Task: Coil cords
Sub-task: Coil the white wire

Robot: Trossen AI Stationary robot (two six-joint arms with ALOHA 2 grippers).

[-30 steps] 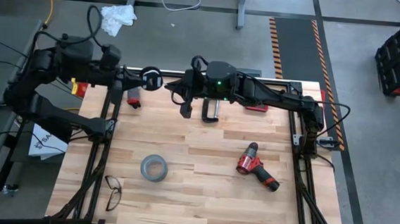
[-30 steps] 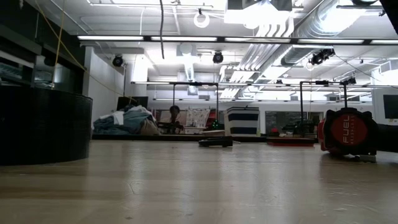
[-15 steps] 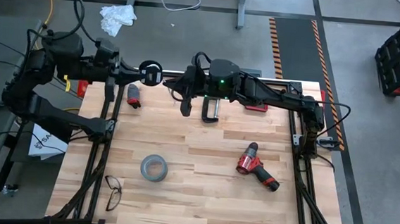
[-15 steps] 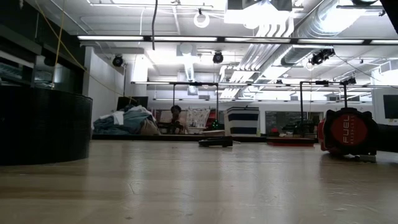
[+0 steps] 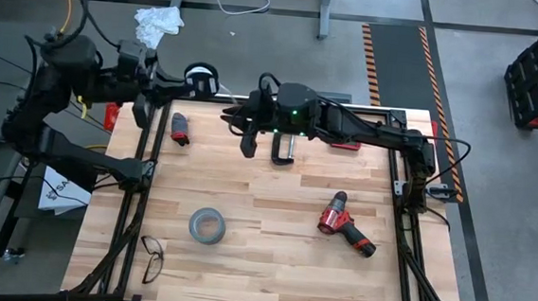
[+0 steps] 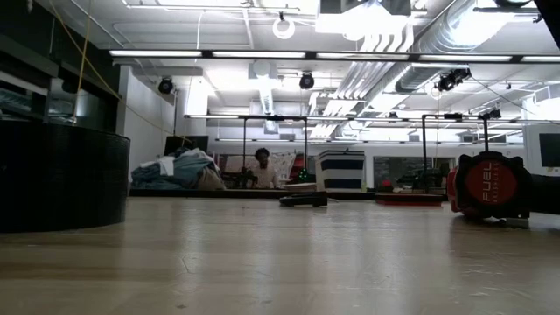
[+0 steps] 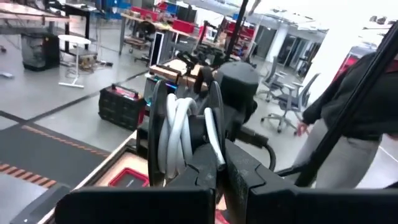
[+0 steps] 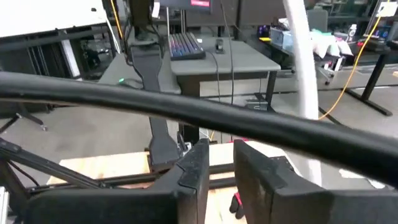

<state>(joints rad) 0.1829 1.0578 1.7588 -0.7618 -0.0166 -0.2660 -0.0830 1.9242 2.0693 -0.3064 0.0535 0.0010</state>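
Observation:
The small black spool (image 5: 201, 76), wound with the white cord (image 7: 180, 134), is held by my left gripper (image 5: 186, 83) just beyond the table's far edge, at the far left. It is lifted clear. My right gripper (image 5: 236, 119) hovers over the far part of the table, right of the spool. Its fingers (image 8: 194, 167) stand almost together, and nothing shows between them. A length of white cord (image 8: 300, 62) runs past close beside that gripper. Where it ends is hidden. My left gripper pinches one flange of the spool at its rim (image 7: 216, 146) between its two fingers, one finger on the cord side and one outside. The spool stands out past the fingertips, clear of the table. My right gripper: I cannot tell whether it touches the cord.
On the table lie a grey tape roll (image 5: 206, 226), a red drill (image 5: 344, 224), glasses (image 5: 151, 256), a small red and black item (image 5: 179, 128) and a black clamp (image 5: 283, 150). A person (image 7: 360, 106) stands beyond the table.
My left gripper has carried the spool toward the table's far edge and past it, a little to the left. The spool has tipped, so its white face now shows from above. My right gripper has kept still.

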